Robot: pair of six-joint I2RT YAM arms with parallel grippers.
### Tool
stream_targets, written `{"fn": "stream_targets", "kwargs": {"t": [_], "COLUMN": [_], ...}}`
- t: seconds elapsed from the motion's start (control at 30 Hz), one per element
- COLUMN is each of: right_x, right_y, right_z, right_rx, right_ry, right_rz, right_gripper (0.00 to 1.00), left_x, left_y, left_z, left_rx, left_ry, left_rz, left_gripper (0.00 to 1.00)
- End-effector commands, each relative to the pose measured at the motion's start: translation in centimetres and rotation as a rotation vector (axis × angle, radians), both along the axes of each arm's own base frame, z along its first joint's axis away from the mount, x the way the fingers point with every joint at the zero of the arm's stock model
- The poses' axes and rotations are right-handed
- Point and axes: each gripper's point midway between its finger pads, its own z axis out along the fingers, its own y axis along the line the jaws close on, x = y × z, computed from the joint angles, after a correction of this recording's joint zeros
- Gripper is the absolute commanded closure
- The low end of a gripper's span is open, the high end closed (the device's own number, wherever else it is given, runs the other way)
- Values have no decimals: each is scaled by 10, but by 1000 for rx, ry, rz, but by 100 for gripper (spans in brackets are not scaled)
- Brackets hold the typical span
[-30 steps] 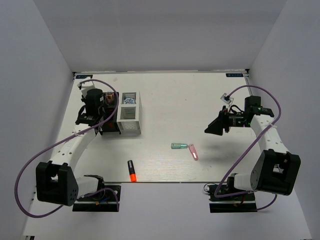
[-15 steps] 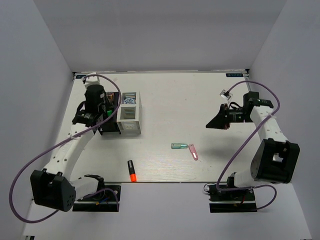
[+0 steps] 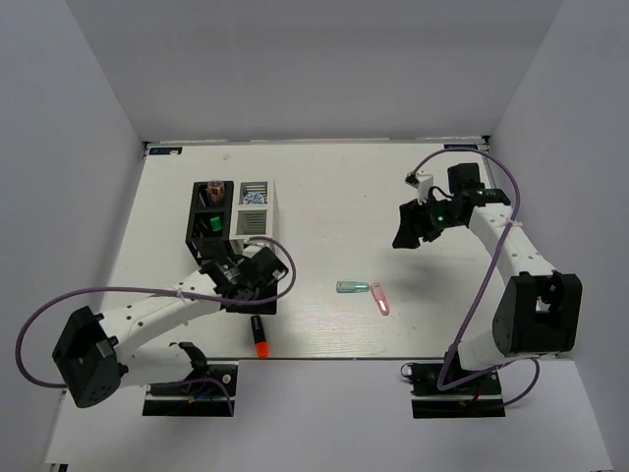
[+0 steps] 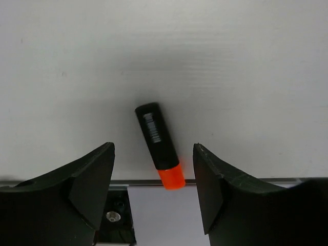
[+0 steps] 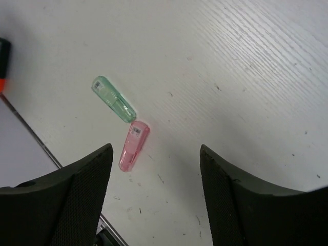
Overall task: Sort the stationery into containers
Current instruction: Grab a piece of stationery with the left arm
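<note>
The left gripper [image 4: 154, 148] hangs spread wide and empty above the orange-capped marker [image 4: 156, 136]. The marker lies flat on the table between the two fingers and touches neither. Its orange cap points to the table's near edge and its black body carries a small white label.

The right gripper [image 5: 155, 152] is also parted and holds nothing. It is raised over the right half of the table. Its wrist view shows the green capsule piece [image 5: 114, 98] and the pink capsule piece [image 5: 134, 146] lying flat below. Their ends meet, or nearly so, at an angle, and both lie in the middle of the table towards the near edge.

The table [image 3: 334, 197] is white with a faint grain and a few small dark specks. A thin metal strip runs along its near edge. Plain white walls close it in at the left, back and right.

Towards the far left, the black organiser [image 3: 194, 218] and the white organiser [image 3: 254, 239] stand upright, touching side by side, with the black one on the left. The black box's far compartment holds a pinkish item and its near compartment something green. The white box's far compartment holds a blue-white item. What its near compartment holds I cannot tell.
</note>
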Motion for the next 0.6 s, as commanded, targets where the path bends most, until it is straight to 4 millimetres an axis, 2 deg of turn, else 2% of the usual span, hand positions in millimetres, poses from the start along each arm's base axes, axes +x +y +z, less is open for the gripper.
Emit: {"fn": "stream_targets", "kwargs": {"t": [0.0,0.03,0.13,0.37,0.57], "right_x": [13,11,4,-3,-4], "right_y": [-9,-9,-7,1,6], "right_z": [0,2,-2,-16,-13], "right_rx": [-56,-65,-77,-83,-74], "right_ry": [-41,-51,-29,20,18], "right_rz": [-126,-132,-141,-152,-151], "right_gripper": [29,31,37,37,37], "left_x": [-14,-13,-18,-24,-28], "left_y": [12,15,23,8,13], "left_z": [-12,-15,-27,-59,-83], "left_rx": [41,48,102,41,38], "left_ry": [-2,-17,-5,46,57], "left_rz": [159,230,289,323,358], "left_gripper": [27,29,29,29,35]}}
